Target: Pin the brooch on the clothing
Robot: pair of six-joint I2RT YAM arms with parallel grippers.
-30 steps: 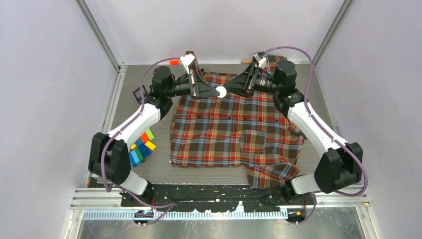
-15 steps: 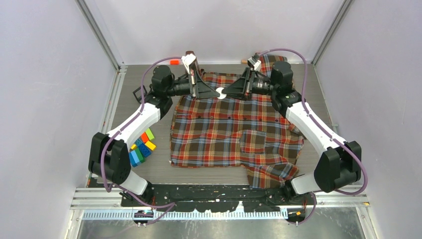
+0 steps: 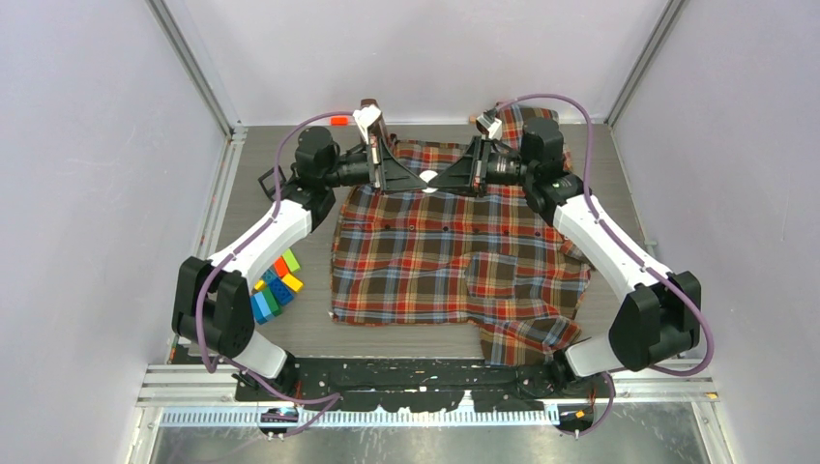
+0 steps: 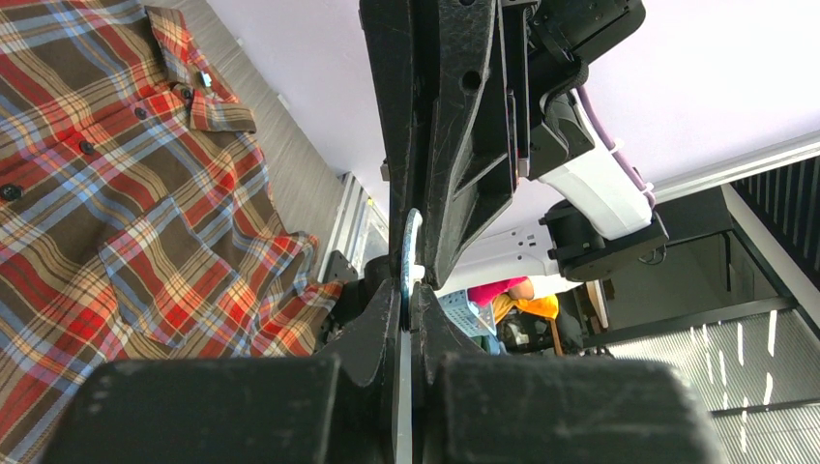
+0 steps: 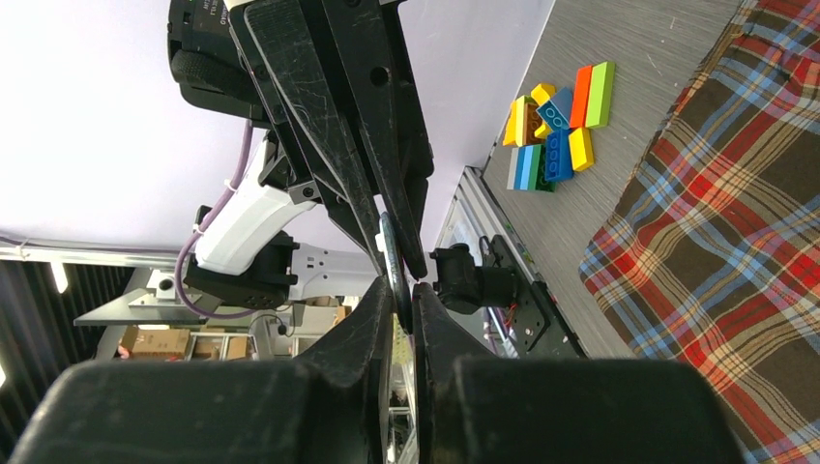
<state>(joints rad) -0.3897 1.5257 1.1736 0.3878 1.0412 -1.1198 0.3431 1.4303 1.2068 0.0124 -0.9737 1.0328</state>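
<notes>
The left end effector (image 3: 414,180) is clamping the white brooch (image 3: 426,178) tightly above the body of the shirt (image 3: 454,251) spread on the table (image 3: 309,335); the right end effector (image 3: 440,180) is pinching its opposite edge, probably to open the pin

A grey, wood-grain table (image 3: 305,333) stands between pale lilac walls (image 3: 97,145). On its left side lies a tight cluster of toy bricks (image 3: 276,287), all touching one another: blue, light blue, green, yellow, orange, brown and lime. A small orange piece (image 3: 338,120) lies at the table's far edge, close to the back wall. Metal rails (image 3: 193,389) run along the near edge. The left wrist view looks past the table to a pale blue basket (image 4: 471,314), with something pink and orange just beside it, too blurred to name.
</notes>
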